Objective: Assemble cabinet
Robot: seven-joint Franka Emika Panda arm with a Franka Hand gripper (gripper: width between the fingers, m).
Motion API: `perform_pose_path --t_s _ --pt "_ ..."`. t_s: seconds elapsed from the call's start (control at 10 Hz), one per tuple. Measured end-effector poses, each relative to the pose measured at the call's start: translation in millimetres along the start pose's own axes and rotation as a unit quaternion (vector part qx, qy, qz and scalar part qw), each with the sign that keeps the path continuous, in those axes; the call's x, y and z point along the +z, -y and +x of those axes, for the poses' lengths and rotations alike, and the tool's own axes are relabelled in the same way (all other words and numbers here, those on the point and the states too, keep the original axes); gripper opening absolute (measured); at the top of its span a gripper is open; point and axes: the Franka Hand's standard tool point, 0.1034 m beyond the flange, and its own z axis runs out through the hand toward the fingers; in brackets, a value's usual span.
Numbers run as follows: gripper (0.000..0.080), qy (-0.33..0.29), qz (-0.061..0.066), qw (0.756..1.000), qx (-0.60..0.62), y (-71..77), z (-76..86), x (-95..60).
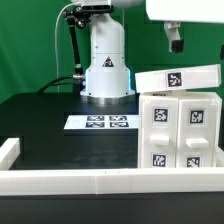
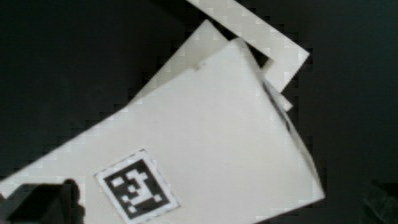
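cabinet (image 1: 180, 135) sits at the exterior view's right, just behind the front rail (image 1: 60, 180). a loose white panel (image 1: 178, 78) lies tilted across its top, long axis running side to side. your gripper (image 1: 175, 42) hangs right above that panel, apart from it, carrying nothing (finger spread: cannot tell). judged approach for you: straight down.

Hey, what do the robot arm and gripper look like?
The arm is white and rounded, darker up top, with a triangle sticker low on its column and a black cable running beside it. The gripper has a white body and a dark lower end.
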Motion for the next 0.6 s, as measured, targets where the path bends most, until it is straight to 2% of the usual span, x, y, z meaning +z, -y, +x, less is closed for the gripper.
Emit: perform_pose_path --t_s 0.3,0.6 --pt "0.0797 -0.004 0.003 0.987 -0.161 4.3 -4.5 2.2" --pt "0.0797 0.0 0.002 0.938 -0.347 1.9 -1.6 3.3"
